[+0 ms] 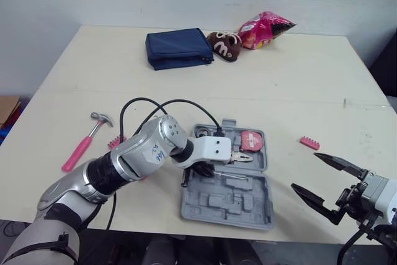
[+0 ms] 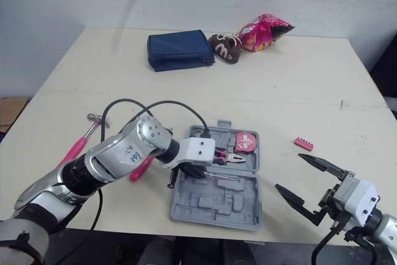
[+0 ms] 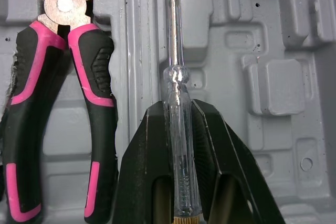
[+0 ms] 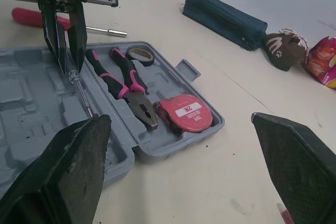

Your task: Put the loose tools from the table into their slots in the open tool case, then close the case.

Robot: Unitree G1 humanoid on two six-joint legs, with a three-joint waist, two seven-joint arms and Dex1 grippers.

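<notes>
The grey tool case (image 1: pixel 227 205) lay open and flat on the table (image 1: pixel 298 85), near its front edge. Over the case's middle, the left gripper (image 3: pixel 178 111) pinched a clear-handled screwdriver (image 3: pixel 174 74), its 2 black fingers (image 3: pixel 144 150) pressed against either side of the handle. The shaft pointed along a long groove in the case's moulded tray; whether it touched the tray I cannot tell. In the same case, just beside that groove, pink-and-black pliers (image 3: pixel 64 9) sat in their recess. A red tape measure (image 4: pixel 185 113) lay past their nose, in the case's far right corner, and a small roll of tape (image 4: pixel 139 54) lay by their handles. Right of the case and clear of it, the right gripper (image 1: pixel 305 170) hovered at the table's front edge with its fingers spread wide, holding nothing. A pink-handled hammer (image 1: pixel 80 147) lay well to the left of the case, and a small pink bit strip (image 1: pixel 309 143) to its right. Far behind the case sat a navy pouch (image 1: pixel 178 48), a brown slipper (image 1: pixel 224 45) and a pink snack bag (image 1: pixel 263 29).
</notes>
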